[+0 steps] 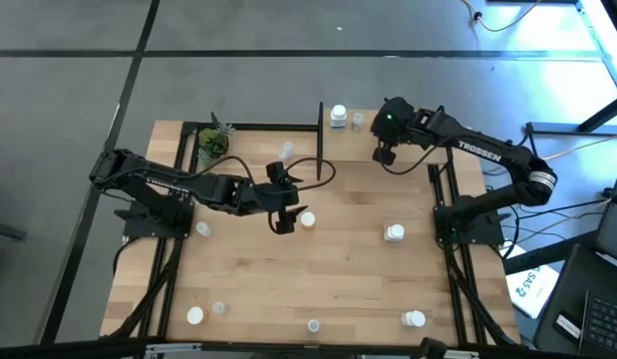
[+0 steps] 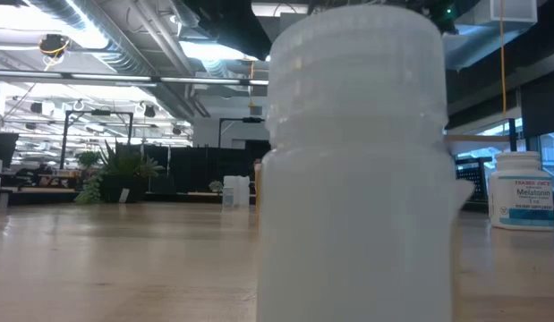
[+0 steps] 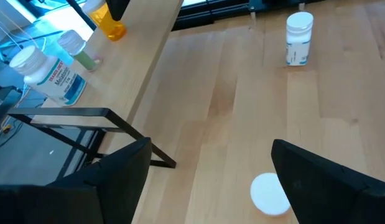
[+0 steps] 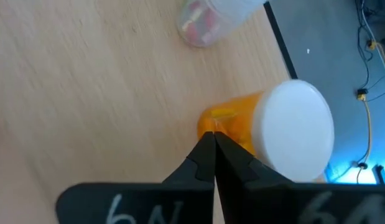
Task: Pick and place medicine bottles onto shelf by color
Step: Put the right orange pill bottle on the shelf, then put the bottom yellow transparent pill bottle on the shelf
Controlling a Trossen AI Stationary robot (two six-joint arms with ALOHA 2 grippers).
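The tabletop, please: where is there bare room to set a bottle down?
Bare wood lies mid-table, between the white bottle on the right and the front-edge bottles. It is crowded around the left gripper and on the shelf by the right gripper.

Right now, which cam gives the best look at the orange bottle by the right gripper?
Right wrist view: the orange bottle with its white cap shows large just beyond the shut right gripper. Left wrist view shows it small and far off on the shelf. High view hides it under the right arm; low view doesn't show it.
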